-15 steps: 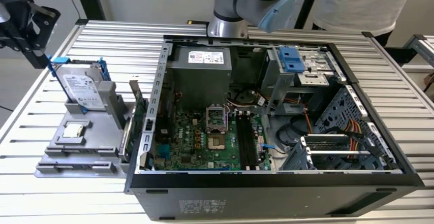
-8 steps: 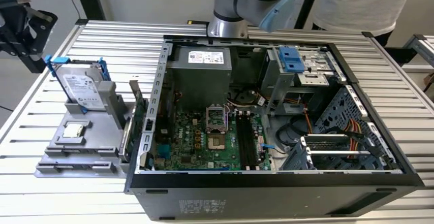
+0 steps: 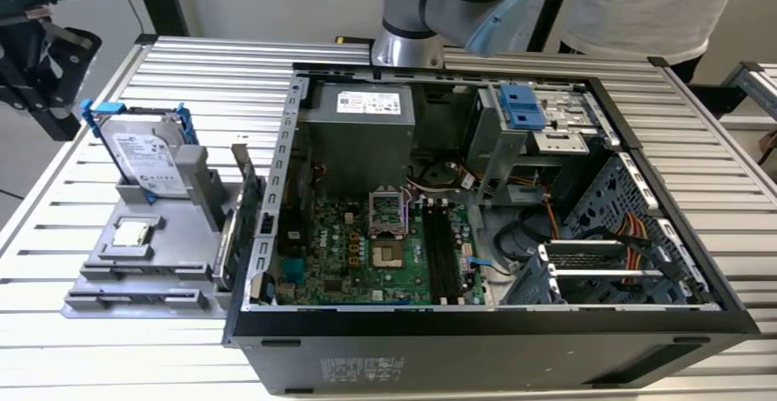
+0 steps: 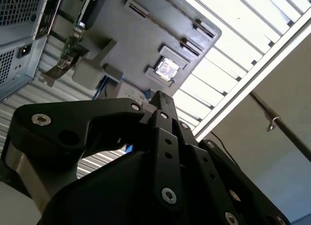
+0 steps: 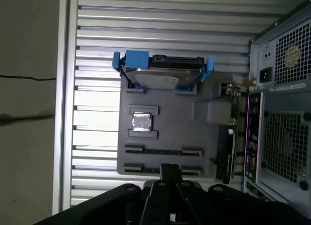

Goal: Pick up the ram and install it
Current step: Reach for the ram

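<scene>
While the gripper point(image 5: 170, 167) hangs over the tray point(image 5: 170, 123), its fingers are pressed together. I see nothing between them, so I judge that it carries nothing. The tray lies on the table point(image 5: 97, 40), just beside the case point(image 5: 286, 89). In the exterior view it is on the exterior view's left of the case.

On the tray a hard drive point(image 5: 160, 74) stands on its edge. Beside it lies a square chip point(image 5: 141, 122), and after the chip come two rows of clips. Between the clips of the row nearer to the chip runs a thin dark strip. I judge that this strip is the ram point(image 5: 163, 151), standing on its long edge, but it is too thin to be sure. The other row is partly behind the fingertips, and I cannot tell what it holds.

The relation that matters is this: the ram lies below the gripper, apart from it. Its long axis runs parallel to the long side of the hard drive and points toward the case. In the first wrist view the fingertips stand in line with about the middle of this length, not with either end. The pick-up is not yet done.

Inside the case the motherboard point(image 3: 364, 246) is open to view, and I cannot tell if its long slots point(image 3: 443, 251) hold anything.
</scene>
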Controlling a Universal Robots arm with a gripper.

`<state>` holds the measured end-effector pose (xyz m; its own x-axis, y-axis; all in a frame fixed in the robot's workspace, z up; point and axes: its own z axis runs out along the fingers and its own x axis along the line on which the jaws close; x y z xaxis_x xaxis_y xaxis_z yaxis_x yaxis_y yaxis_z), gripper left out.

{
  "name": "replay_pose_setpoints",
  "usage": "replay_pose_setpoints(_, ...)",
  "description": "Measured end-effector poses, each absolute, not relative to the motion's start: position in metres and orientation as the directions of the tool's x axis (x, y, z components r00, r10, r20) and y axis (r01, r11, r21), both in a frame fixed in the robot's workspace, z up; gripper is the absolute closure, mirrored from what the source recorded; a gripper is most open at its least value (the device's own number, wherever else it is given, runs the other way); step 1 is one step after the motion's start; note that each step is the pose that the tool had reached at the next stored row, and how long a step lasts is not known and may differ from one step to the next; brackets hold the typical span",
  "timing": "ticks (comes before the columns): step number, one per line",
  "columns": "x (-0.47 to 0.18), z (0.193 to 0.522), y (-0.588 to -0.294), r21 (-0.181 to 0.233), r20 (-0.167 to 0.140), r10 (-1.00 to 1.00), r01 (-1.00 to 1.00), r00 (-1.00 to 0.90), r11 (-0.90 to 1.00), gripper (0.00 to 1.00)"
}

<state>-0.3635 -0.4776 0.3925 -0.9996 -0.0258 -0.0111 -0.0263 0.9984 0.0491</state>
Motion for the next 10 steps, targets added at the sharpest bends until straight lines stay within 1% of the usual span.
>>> replay_pose_setpoints(10, -0.361, 0.393, -0.499, 0.049, -0.010, -0.026, -0.026, -1.000, 0.998, 1.00)
